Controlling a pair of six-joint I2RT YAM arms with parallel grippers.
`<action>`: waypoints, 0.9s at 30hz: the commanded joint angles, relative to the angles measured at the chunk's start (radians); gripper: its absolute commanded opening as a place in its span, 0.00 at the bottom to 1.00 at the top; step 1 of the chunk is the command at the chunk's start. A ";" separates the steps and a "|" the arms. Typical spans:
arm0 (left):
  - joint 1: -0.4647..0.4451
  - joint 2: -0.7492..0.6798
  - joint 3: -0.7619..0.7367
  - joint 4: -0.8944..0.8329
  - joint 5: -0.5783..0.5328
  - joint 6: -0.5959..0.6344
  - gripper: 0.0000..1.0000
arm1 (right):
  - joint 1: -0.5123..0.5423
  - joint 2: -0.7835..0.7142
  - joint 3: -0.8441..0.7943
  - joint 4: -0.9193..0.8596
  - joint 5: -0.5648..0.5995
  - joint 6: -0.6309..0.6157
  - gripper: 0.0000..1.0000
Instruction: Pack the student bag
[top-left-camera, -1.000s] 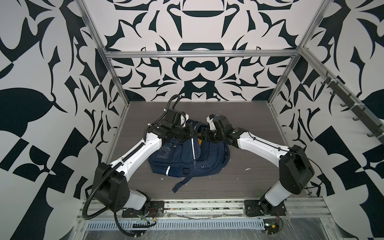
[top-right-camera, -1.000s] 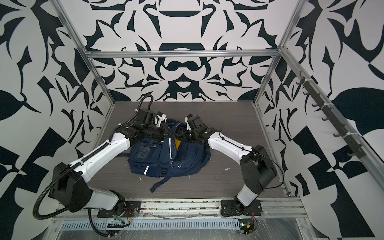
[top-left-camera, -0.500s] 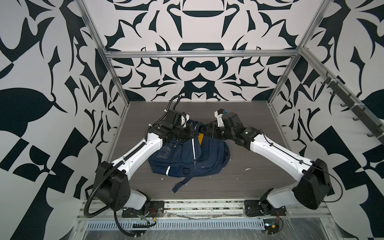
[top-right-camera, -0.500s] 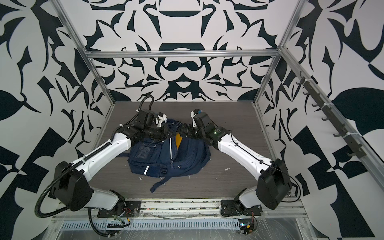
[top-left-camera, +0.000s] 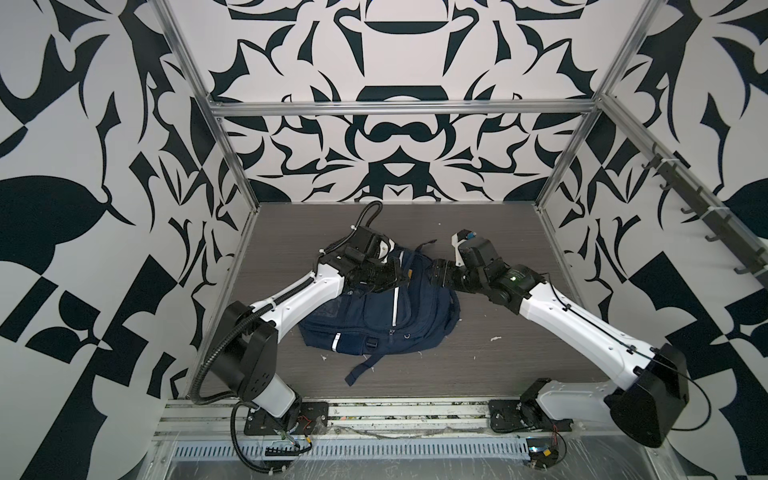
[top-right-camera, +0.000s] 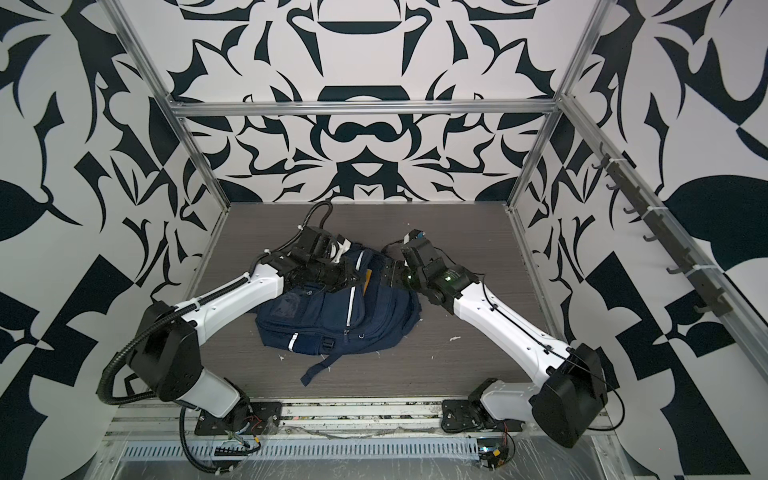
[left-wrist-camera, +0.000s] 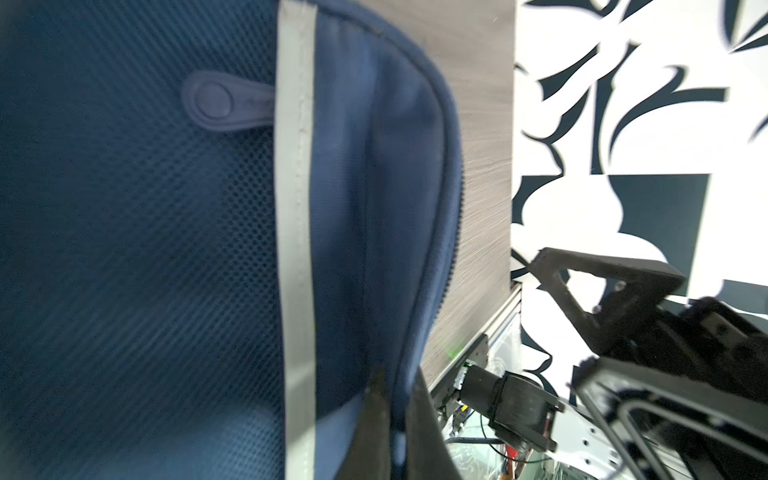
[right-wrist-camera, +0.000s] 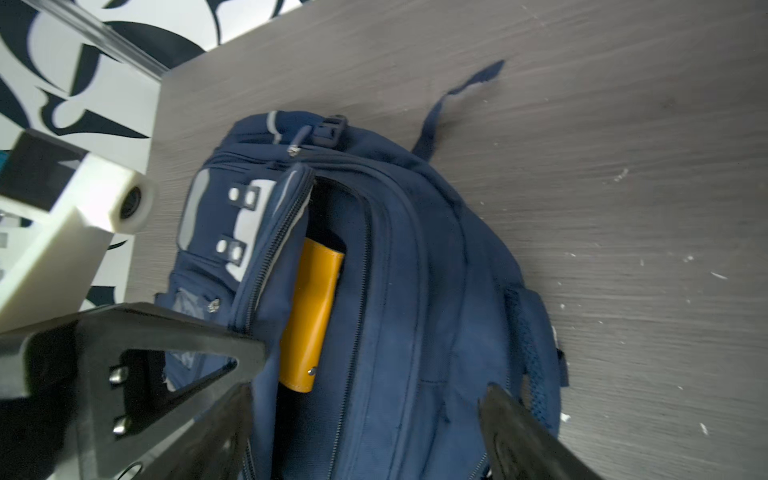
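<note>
bag pocket held open on the left, right gripper spread above it

the student bag (top-left-camera: 376, 320) lies flat in the middle of the grey table (top-left-camera: 532, 345), between the two arms, its open end toward the far wall. both top views show this. a loose strap (top-left-camera: 360, 370) trails off its near edge onto the table.

left gripper (left-wrist-camera: 392, 419): jaws closed tight on the zip edge of the bag's front flap, just beside the white stripe (left-wrist-camera: 296, 232). the flap stands away from the body of the bag, so the pocket gapes.

right gripper (right-wrist-camera: 374, 444): jaws spread wide, nothing held. it hovers just over the far end of the bag, one finger on either side of the pocket mouth. cannot tell whether the tips touch the fabric.

inside the open pocket: a flat yellow case (right-wrist-camera: 313, 316), lying along the zip, partly under the flap. in a top view the yellow case (top-right-camera: 367, 277) shows only as a sliver.

small white scraps (top-left-camera: 494, 338) lie on the table to the right of the bag.
</note>
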 joint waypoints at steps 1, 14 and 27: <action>-0.017 0.036 0.001 -0.025 -0.037 -0.010 0.01 | -0.002 -0.028 -0.011 -0.011 0.033 0.034 0.89; -0.062 0.109 0.009 -0.082 -0.085 0.007 0.33 | -0.040 -0.031 -0.028 -0.008 -0.003 0.054 0.92; -0.062 -0.026 0.024 -0.187 -0.166 0.051 0.70 | -0.046 0.029 0.016 0.005 -0.028 0.052 0.92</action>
